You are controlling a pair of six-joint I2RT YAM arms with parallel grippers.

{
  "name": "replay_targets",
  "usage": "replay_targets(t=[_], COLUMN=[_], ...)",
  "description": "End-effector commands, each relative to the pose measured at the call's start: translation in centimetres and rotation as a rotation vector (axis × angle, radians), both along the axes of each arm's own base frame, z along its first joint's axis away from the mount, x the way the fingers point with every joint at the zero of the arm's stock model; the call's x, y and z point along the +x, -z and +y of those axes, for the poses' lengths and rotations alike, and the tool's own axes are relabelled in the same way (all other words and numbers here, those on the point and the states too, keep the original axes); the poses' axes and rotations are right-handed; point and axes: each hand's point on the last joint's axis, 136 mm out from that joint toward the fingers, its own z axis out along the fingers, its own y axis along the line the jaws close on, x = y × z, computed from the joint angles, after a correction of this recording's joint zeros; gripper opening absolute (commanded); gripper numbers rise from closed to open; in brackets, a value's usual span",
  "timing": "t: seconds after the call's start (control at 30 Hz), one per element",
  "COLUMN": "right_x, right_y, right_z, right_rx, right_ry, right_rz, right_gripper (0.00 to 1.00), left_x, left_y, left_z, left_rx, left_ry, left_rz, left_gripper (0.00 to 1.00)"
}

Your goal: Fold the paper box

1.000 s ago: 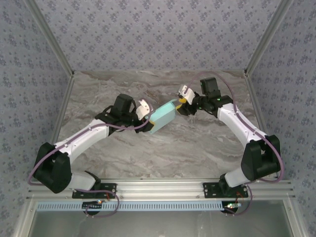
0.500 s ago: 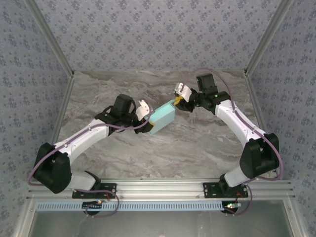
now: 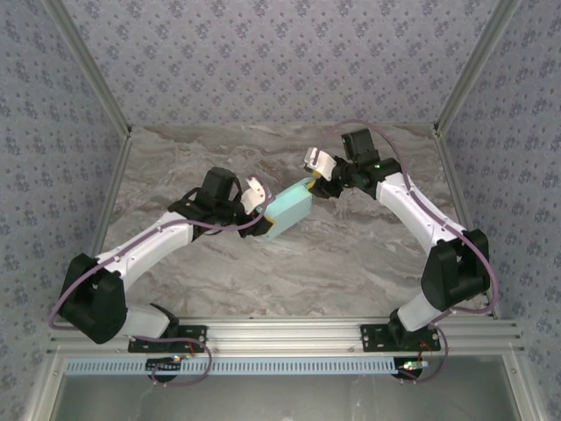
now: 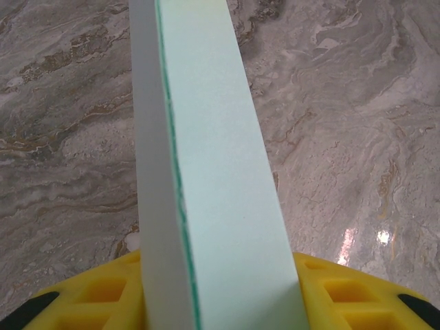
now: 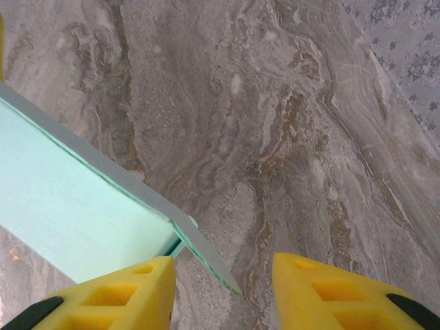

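Note:
The paper box (image 3: 289,209), a pale turquoise flat rectangular box, hangs tilted above the marble table near its middle. My left gripper (image 3: 263,210) is shut on its near-left end. In the left wrist view the box (image 4: 213,158) runs edge-on between the yellow fingers (image 4: 103,295). My right gripper (image 3: 317,181) is at the box's far-right end. In the right wrist view it stands open (image 5: 223,289). A loose end flap (image 5: 206,254) pokes into the gap beside the left finger (image 5: 130,292), gripped by neither finger. The box body (image 5: 69,199) lies to the left.
The marble table (image 3: 351,254) is walled by patterned panels and aluminium posts (image 3: 465,79) at the back corners. An aluminium rail (image 3: 289,329) with both arm bases runs along the near edge.
My right gripper has shifted a little left and farther back along the box's far end, its forearm swinging with it. The left arm and the box have stayed put.

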Motion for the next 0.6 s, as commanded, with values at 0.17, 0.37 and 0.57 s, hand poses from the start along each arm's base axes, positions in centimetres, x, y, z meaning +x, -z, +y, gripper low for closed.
replay_targets(t=[0.17, 0.37, 0.57], right_x=[-0.3, -0.2, -0.5], right_y=[-1.2, -1.6, -1.5], right_z=[0.4, 0.9, 1.5], right_rx=[0.007, 0.007, 0.007], right_ry=[-0.040, -0.056, -0.082], right_rz=[-0.003, 0.005, 0.019], right_gripper=[0.42, 0.34, 0.26], left_x=[-0.1, -0.2, -0.2], left_y=[-2.0, -1.9, -1.9], left_z=[-0.6, -0.6, -0.7], left_rx=[-0.052, -0.054, -0.055], left_ry=[0.034, 0.034, 0.034], left_rz=[-0.051, -0.046, -0.043], left_gripper=[0.10, 0.09, 0.09])
